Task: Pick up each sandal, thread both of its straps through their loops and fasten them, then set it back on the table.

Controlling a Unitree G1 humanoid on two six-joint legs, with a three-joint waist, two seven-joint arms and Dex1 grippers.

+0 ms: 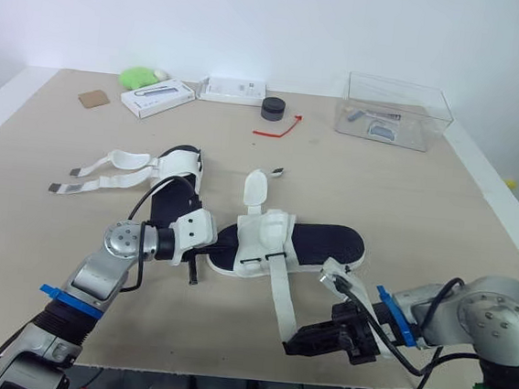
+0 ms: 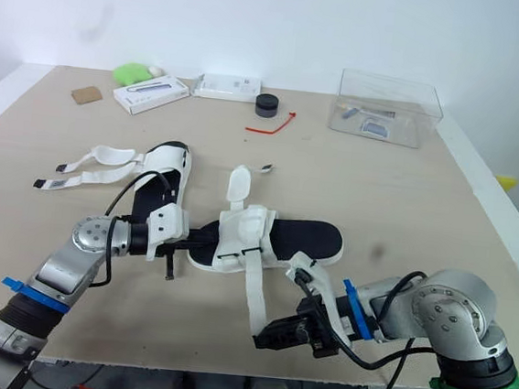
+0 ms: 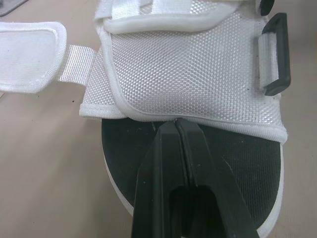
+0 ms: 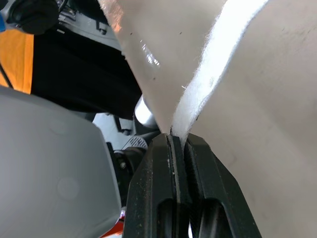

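Sandal (image 1: 324,242) lies mid-table (image 1: 424,201), lengthwise left-right, one strap (image 1: 279,293) trailing toward near edge. Right gripper (image 1: 293,347) sits low at near edge, fingers clamped on that strap's end. Left gripper (image 3: 177,123) at sandal's left end — fingers pressed together over black footbed, tips against rim of white upper. Second sandal (image 1: 181,170) farther left — both straps lie loose, spread leftward.

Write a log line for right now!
left fingers: shut on white-and-black fabric sandal | right fingers: shut on its long white strap | both straps: unfastened
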